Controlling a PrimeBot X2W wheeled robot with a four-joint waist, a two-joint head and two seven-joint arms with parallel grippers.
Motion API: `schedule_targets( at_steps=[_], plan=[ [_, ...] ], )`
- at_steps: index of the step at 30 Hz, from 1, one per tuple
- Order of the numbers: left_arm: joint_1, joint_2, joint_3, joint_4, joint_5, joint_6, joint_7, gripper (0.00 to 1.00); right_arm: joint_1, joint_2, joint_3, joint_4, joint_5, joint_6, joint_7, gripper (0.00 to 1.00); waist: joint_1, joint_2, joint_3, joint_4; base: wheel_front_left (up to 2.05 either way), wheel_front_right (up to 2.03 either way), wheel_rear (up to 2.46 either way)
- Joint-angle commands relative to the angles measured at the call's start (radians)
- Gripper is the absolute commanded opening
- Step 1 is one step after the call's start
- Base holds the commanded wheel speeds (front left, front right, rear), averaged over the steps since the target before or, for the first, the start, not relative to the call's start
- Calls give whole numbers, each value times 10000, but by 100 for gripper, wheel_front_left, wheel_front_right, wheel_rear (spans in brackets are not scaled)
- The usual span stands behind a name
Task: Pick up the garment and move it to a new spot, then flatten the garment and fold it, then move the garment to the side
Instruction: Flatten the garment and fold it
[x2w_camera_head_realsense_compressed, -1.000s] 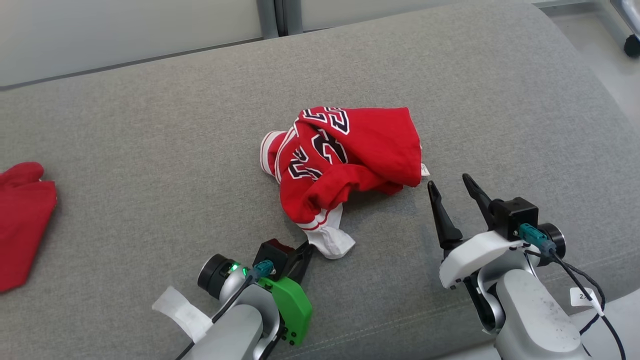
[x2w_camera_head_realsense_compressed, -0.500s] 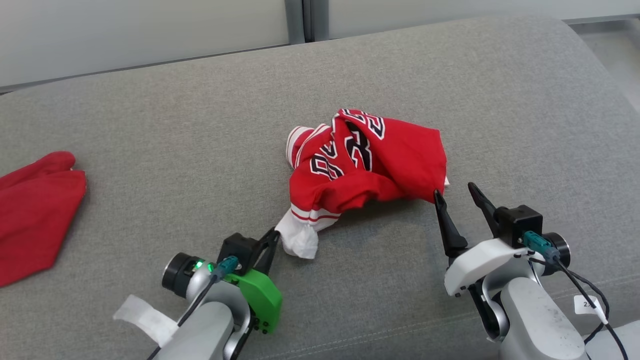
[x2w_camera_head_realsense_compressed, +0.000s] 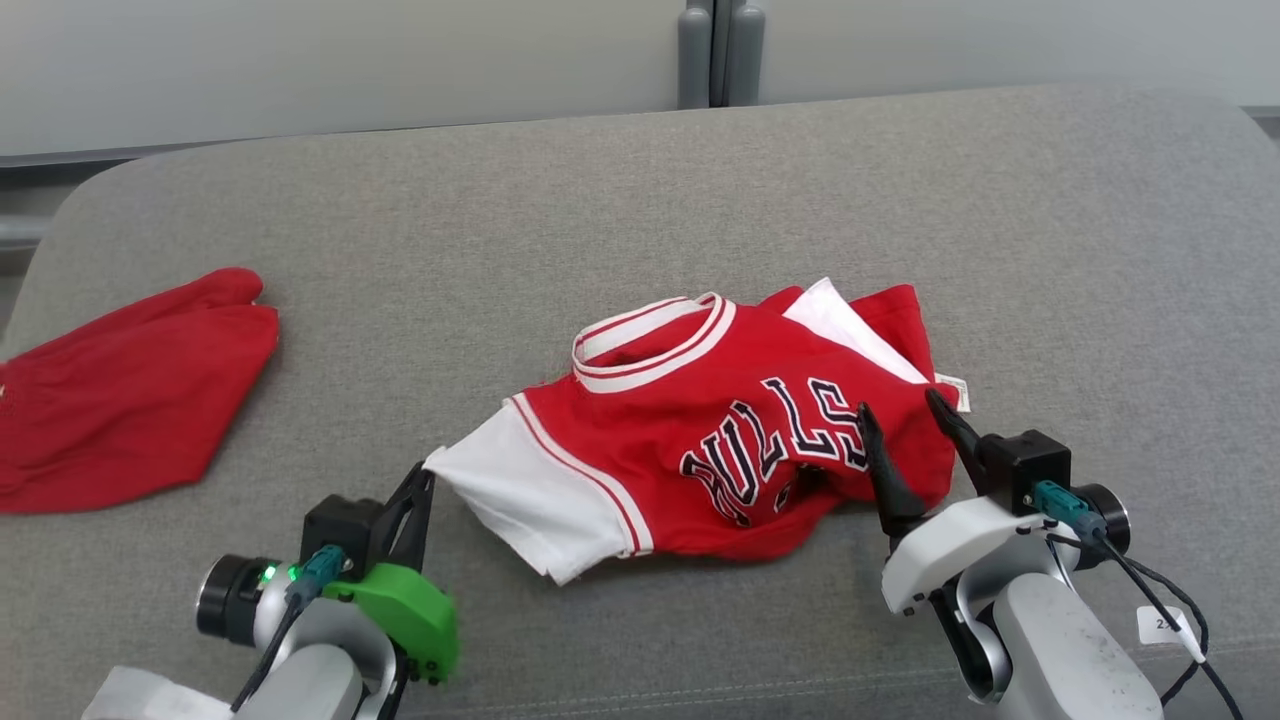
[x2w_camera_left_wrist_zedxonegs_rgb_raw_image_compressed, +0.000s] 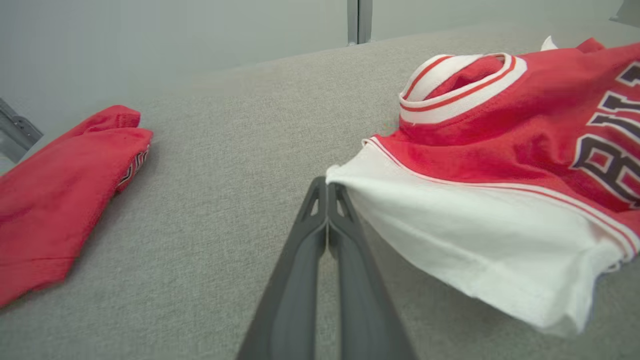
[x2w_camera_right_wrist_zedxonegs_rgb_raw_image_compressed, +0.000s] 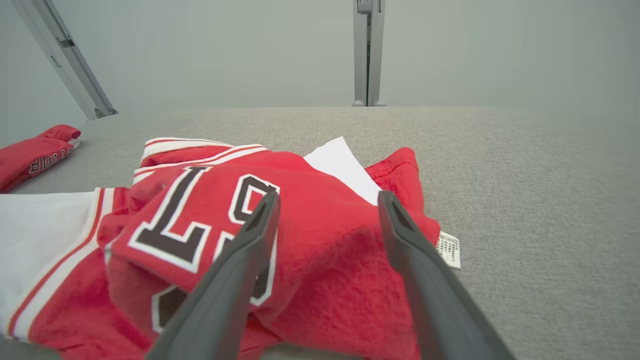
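Jaws of your left gripper (x2w_camera_head_realsense_compressed: 425, 475) pinch the white sleeve (x2w_camera_left_wrist_zedxonegs_rgb_raw_image_compressed: 465, 240) of the garment (x2w_camera_head_realsense_compressed: 740, 430), which has opened from a crumpled heap into a half-spread front mid-way across the bench (x2w_camera_head_realsense_compressed: 400, 250), so flattening is under way. Your right gripper (x2w_camera_head_realsense_compressed: 897, 402) holds its jaws wide over the 3 o'clock hem. Red cloth (x2w_camera_head_realsense_compressed: 130, 390) sits at 9 o'clock; 12 and 3 lie open.

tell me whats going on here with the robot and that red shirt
The left gripper is shut on the red Bulls jersey, pinching the tip of its white sleeve. The jersey lies half spread, rumpled, on the grey cushion. The right gripper is open, poised over the bunched opposite side. Another red garment lies off to the robot's left.
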Motion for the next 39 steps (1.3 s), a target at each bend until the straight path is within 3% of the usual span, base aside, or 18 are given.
schedule_targets(
  at_steps=[1,10,19,20,21,22,30,39],
  plan=[
    [306,151,115,-152,-118,125,31,0,94,2,22,20,-18,1,-15,100,0,0,-66,174,0,0,0],
    [1866,698,704,-1265,-815,916,142,0,164,-52,25,49,-19,1,-13,100,0,0,-82,282,0,0,0],
    [2427,531,570,-1669,-1119,1127,479,0,36,-75,86,49,28,1,-10,100,0,0,-34,337,0,0,0],
    [2420,527,594,-1658,-1084,1164,405,16,21,-78,95,50,32,1,-10,100,0,0,-31,334,0,0,0],
    [2405,493,646,-1682,-1082,1206,335,51,5,-92,98,52,49,1,-10,100,0,0,-27,332,0,0,0],
    [2375,480,706,-1731,-1056,1234,234,100,-9,-106,97,50,63,1,-10,100,0,0,-23,327,0,0,0],
    [2440,424,1588,-2289,-590,1486,-254,100,10,-115,25,-19,71,1,-11,100,0,0,-15,273,0,0,0],
    [3160,-110,3566,-3685,675,1466,-263,100,-16,-262,-188,-133,103,1,-12,100,0,0,1,200,0,0,0]
  ],
)
